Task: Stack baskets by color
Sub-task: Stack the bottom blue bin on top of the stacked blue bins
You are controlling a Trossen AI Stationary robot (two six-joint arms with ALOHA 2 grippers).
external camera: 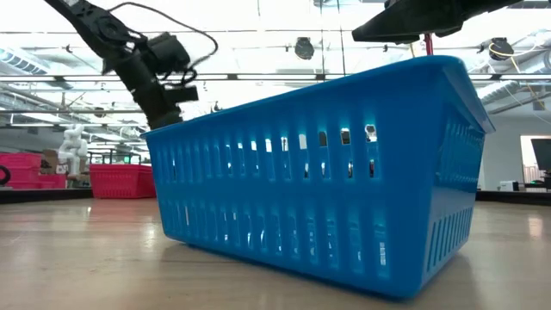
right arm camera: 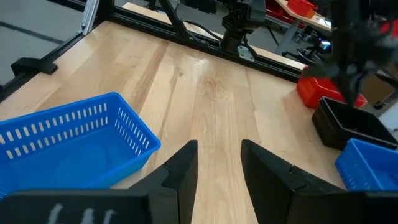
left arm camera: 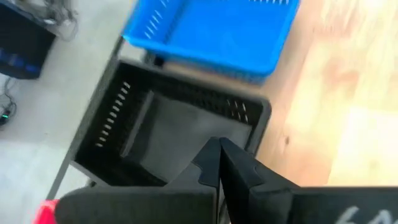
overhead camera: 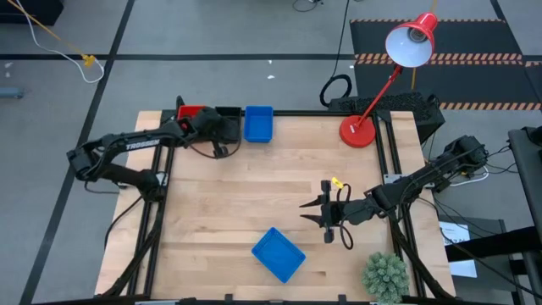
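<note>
Blue basket (external camera: 327, 172) nearest, unstacked; right gripper (overhead camera: 326, 213) open above the table.
Left gripper (left arm camera: 219, 163) closed, empty, over black basket (left arm camera: 168, 127): risk of nudging the rim.

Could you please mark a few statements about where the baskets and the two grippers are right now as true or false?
1. The left gripper is shut above the black basket. True.
2. A blue basket lies alone near the table's front edge. True.
3. The right gripper holds a blue basket. False: its fingers are open and empty, over bare wood.
4. The black basket sits between a red basket and another blue basket at the far edge. True.
5. The lamp base stands inside a basket. False: it stands on the table.
</note>
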